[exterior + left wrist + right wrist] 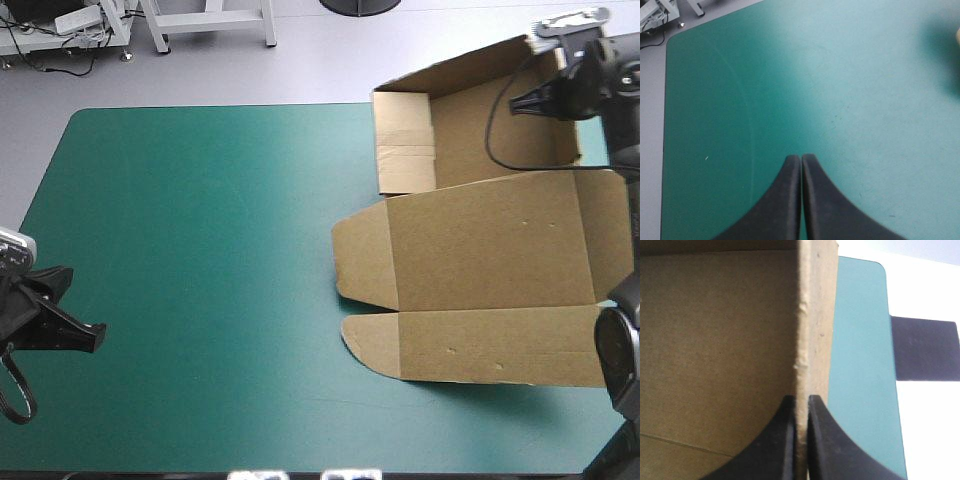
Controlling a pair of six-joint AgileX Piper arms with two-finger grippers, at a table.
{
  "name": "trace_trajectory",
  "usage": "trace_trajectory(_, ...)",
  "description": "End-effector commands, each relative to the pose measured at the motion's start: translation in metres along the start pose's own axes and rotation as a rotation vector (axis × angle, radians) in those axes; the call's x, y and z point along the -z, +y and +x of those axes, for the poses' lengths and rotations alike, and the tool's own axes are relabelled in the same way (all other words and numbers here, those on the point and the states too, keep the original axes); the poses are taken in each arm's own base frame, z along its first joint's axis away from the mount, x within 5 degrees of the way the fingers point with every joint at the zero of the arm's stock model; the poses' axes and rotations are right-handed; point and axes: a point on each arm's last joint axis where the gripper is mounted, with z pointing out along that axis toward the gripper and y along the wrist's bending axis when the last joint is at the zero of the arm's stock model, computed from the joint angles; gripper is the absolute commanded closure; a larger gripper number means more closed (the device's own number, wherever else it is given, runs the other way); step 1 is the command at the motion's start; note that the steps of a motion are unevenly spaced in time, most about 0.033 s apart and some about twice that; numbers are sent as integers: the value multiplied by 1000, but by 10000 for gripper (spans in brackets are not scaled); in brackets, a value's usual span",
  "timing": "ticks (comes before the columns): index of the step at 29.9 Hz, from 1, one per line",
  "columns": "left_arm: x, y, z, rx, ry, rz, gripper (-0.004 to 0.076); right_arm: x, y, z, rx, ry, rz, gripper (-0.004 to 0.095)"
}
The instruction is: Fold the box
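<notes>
The brown box (480, 250) is held up, tilted, over the table's right side as an open tray with raised walls at the far end and its lid and flaps flat toward the near edge. My right gripper (545, 100) is at the tray's far right wall, shut on the box; in the right wrist view the wall's edge (812, 315) runs straight up between the black fingers (785, 440). My left gripper (70, 335) hovers high at the table's left near edge, far from the box, shut with nothing in it (801, 165).
The teal-green cover (200, 250) stretches bare between the left gripper and the box. The table's far left corner (670, 40) shows in the left wrist view, its far right corner (880, 270) beyond the box wall in the right wrist view.
</notes>
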Motion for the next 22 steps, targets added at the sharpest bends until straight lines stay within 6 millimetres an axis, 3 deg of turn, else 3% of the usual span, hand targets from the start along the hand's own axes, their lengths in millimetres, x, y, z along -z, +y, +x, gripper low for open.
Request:
trace_trajectory(1, 1, 1, 12, 15, 14, -27, 729, 30, -48, 19, -115, -9, 75, 931)
trace_trajectory(4, -1, -1, 23, 12, 18, -25, 729, 11, -79, 47, -210, 92, 81, 931)
trace_trajectory(9, -3, -2, 31, 11, 31, -24, 729, -28, -106, 99, -281, 258, 83, 931)
trace_trajectory(15, -3, -2, 32, 10, 33, -24, 729, -76, -94, 143, -327, 307, -14, 931)
trace_trajectory(22, -3, -2, 32, 12, 33, -24, 729, -107, -79, 172, -326, 279, -63, 931)
